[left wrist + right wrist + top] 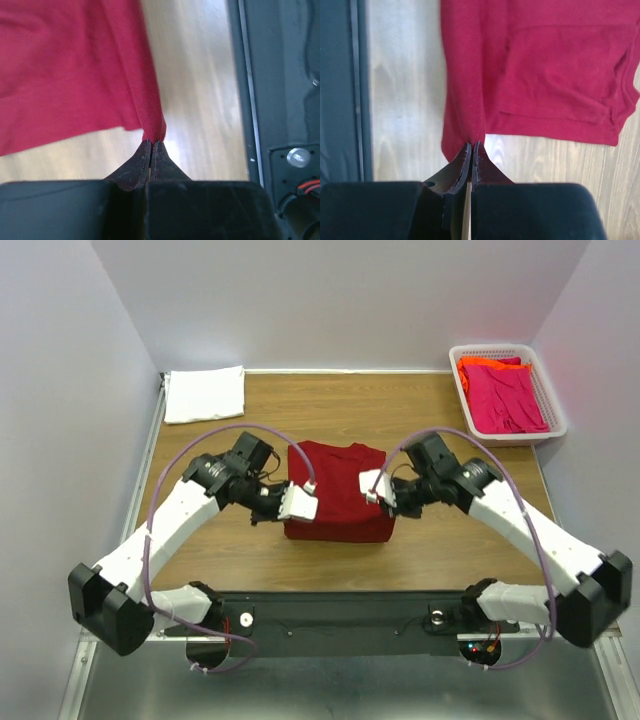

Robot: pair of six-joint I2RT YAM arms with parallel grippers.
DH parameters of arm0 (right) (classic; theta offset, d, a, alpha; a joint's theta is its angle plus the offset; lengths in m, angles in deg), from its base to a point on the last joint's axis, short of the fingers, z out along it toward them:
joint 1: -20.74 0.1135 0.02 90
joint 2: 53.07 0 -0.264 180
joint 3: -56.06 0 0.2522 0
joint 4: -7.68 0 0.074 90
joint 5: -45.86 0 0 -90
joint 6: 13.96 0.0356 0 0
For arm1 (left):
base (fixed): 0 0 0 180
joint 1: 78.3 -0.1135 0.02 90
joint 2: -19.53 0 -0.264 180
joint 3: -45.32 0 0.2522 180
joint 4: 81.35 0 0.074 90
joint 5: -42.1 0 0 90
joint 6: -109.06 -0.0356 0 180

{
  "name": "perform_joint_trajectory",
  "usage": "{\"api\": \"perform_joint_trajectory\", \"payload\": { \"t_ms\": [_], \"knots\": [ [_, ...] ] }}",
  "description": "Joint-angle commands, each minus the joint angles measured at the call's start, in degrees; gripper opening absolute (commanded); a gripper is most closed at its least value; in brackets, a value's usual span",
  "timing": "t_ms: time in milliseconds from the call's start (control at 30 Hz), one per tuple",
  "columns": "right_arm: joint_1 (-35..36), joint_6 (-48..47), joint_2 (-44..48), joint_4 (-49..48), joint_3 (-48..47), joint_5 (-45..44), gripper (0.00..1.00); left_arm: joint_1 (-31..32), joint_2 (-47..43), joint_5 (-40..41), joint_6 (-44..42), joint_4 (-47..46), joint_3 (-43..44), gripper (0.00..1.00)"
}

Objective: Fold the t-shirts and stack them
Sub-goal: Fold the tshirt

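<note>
On the wooden surface lies a dark red t-shirt, centred. A white t-shirt sits far left, a basket far right.

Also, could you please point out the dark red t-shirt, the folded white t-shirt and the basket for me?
dark red t-shirt [338, 490]: top external view, middle of the folded cloth.
white t-shirt [205, 394]: top external view, centre of its top face.
basket [495, 349]: top external view, far rim.

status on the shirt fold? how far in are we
Done: the white t-shirt lies folded at the far left corner of the table. In hand: the dark red t-shirt, partly folded mid-table, with the left gripper and right gripper each shut on a side edge. Left: the pink t-shirt and orange t-shirt sit bunched in the basket; nothing is stacked yet.
</note>
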Motion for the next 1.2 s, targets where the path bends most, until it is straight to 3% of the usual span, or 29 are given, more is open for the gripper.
{"api": "perform_joint_trajectory", "payload": {
  "t_ms": [0,200,400,567,667,867,1033,1167],
  "knots": [
    [-6.1,-2.79,-7.76,1.02,-8.04,1.52,0.0,-2.27,5.7,0.57,0.25,2.59,9.91,0.0],
    [-13.15,-9.56,-21.48,0.93,-16.76,5.92,0.01,-8.86,22.39,0.13,-6.25,4.52,23.89,0.0],
    [-17.89,-12.99,-37.9,-0.65,-25.35,7.59,0.01,-15.45,40.74,-0.84,-5.56,-1.54,37.41,0.0],
    [-19.66,-12.38,-52.05,-2.32,-34.58,7.76,0.01,-15.99,51.41,0.47,-5.21,-4.79,41.74,0.0],
    [-19.57,-11.85,-55.15,-3.63,-34.52,8.81,0.01,-16.07,55.98,0.75,-3.72,-6.99,41.92,0.0],
    [-18.96,-11.5,-52.53,-5.75,-26.71,8.12,0.01,-15.2,52.84,-0.66,-2.83,-7.52,32.89,0.0],
    [-16.42,-11.06,-41.74,-6.45,-13.55,8.64,0.01,-13.62,41.24,-2.59,-1.34,-8.49,16.92,0.0],
    [-15.35,-9.49,-35.56,-7.07,-7.89,9.17,0.02,-11.77,32.81,-3.39,0.85,-10.24,9.06,0.01]
  ]
}}
